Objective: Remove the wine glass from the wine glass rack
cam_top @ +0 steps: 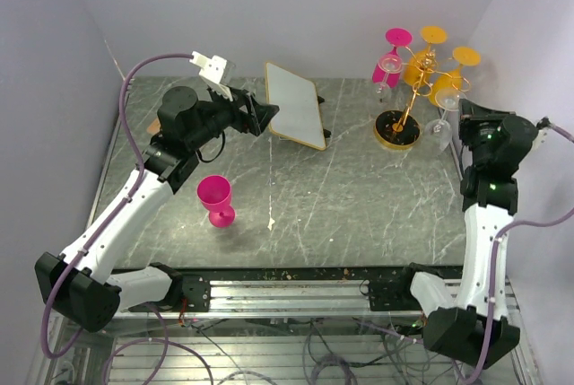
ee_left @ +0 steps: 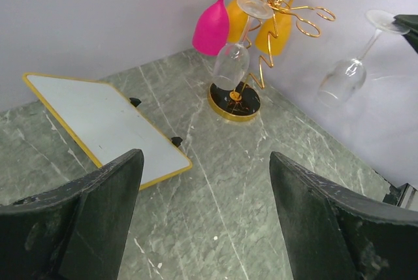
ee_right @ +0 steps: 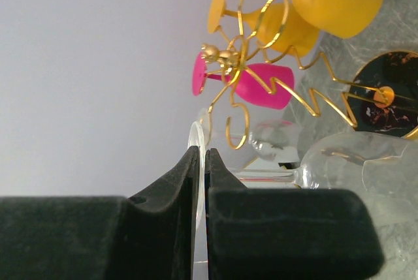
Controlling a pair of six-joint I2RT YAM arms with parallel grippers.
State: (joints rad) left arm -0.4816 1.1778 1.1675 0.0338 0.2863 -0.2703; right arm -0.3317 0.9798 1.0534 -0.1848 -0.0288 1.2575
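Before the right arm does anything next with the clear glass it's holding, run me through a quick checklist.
1. Right gripper shut on the foot of the held clear glass: ok.
2. Held clear glass apart from the rack and its loops: ok, a gap shows in the left wrist view.
3. Rack upright, base flat on the table: ok.
4. Hanging pink glass, yellow glasses and second clear glass seated on the rack: ok.
5. Left gripper open and away from the rack: ok.
6. Grip firm enough not to slip: cannot tell.
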